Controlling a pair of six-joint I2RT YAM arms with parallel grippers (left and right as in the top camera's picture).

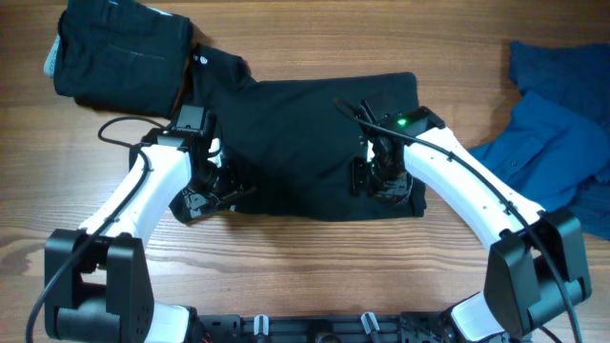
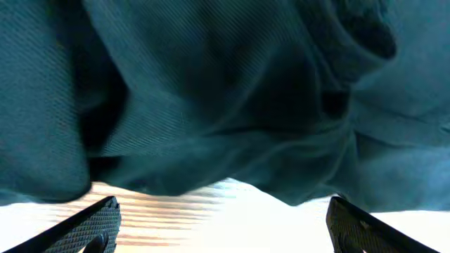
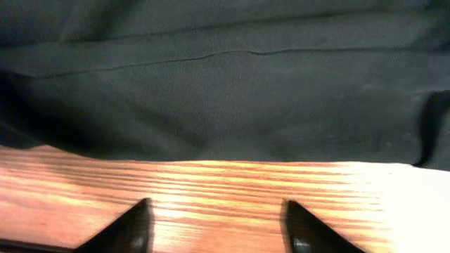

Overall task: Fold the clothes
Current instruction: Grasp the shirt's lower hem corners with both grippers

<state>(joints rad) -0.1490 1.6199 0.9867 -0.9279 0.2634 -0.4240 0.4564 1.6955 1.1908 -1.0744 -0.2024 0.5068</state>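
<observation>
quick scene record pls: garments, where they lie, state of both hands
shirt: black shirt, spread at the middle of the table
stack: folded black garment, far left corner
pile: blue garments, crumpled, right side
left hand: open, at the shirt's near-left edge, nothing between its fingers
right hand: open, over bare wood just short of the shirt's hem, holding nothing

The shirt [image 1: 315,143] is lying across the middle of the bench [image 1: 315,257]. My left tool [image 1: 224,188] is sitting over its near left corner, my right tool [image 1: 375,174] over its right part. A folded garment [image 1: 119,52] is lying behind it to the left, and a loose heap [image 1: 562,133] is lying far right.
</observation>
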